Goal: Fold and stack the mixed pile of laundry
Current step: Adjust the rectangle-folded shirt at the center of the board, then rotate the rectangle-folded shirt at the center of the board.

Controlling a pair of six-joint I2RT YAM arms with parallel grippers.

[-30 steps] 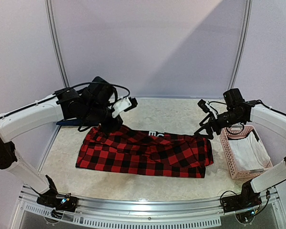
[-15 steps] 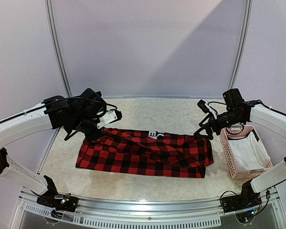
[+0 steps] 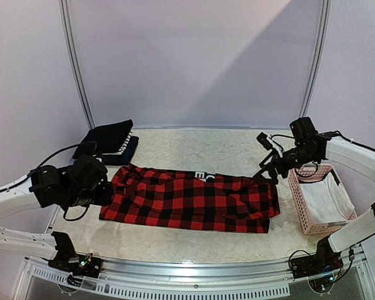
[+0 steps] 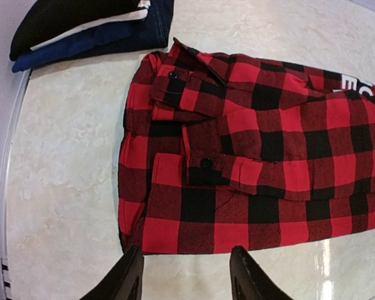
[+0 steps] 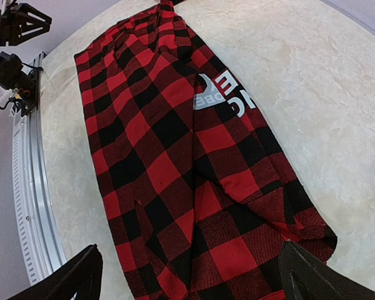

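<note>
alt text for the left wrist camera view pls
A red-and-black plaid flannel shirt lies flat on a pale marbled table, a buttoned cuff folded across it. A stack of dark folded clothes sits at upper left; the left gripper, open and empty, shows at the bottom edge.
</note>
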